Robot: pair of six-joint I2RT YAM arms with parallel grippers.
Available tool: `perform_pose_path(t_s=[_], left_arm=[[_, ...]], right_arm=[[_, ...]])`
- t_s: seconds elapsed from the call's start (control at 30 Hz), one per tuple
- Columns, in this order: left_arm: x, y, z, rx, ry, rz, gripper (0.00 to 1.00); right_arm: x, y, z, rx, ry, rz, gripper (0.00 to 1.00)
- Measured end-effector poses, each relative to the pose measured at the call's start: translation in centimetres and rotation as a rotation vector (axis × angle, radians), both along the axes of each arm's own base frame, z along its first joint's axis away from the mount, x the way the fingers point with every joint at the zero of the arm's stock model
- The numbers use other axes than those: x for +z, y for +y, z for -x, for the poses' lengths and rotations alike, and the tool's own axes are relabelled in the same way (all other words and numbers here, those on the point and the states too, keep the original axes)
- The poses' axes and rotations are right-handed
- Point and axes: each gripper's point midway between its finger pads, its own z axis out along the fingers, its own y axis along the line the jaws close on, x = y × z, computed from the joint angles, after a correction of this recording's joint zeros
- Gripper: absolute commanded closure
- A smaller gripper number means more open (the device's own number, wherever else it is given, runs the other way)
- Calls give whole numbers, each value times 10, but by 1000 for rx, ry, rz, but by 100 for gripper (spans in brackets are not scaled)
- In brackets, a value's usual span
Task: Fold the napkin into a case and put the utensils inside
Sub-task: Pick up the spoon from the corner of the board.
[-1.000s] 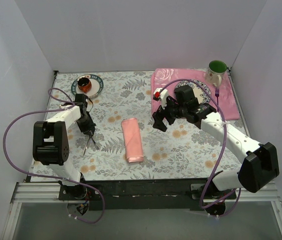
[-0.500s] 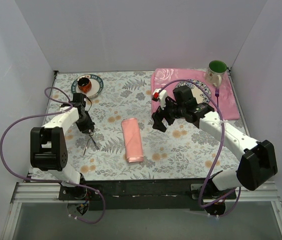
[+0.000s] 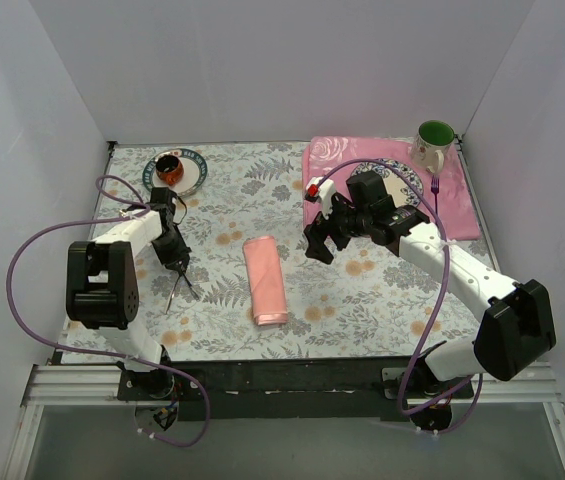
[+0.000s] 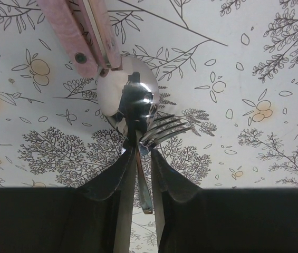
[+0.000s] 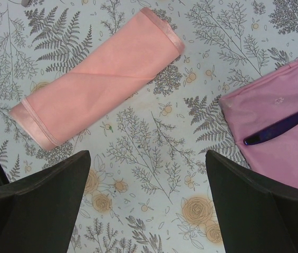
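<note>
A plain white back wall (image 3: 282, 70) and matching side walls, left (image 3: 22, 150) and right (image 3: 552, 130), close in the table and meet at its two far corners. The tablecloth (image 3: 252, 190) is pale, printed with grey ferns and small orange blossoms. A black strip (image 3: 292, 375) runs along the near edge, then an aluminium rail (image 3: 72, 385), with grey floor (image 3: 292, 440) below. The light is soft and even.

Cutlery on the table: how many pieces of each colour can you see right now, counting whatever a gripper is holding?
Silver: 2, the silver spoon and silver fork, both held in the left gripper.
Purple: 2, the purple fork and purple knife, both on the pink placemat.
Total: 4
</note>
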Motion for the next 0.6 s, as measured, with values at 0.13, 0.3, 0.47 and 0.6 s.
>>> perform_pose_path(t_s=[0.13,0.3,0.47,0.6], left_arm=[[0,0,0,0,1,-2,87],[0,0,0,0,1,-1,90],[0,-1,1,-3,2,0,88],[0,-3,1,-6,0,1,84]], right_arm=[[0,0,0,-2,3,-1,2],[0,0,0,-4,4,-2,1],[0,0,0,-5,5,-3,1],[0,0,0,-6,5,-3,1]])
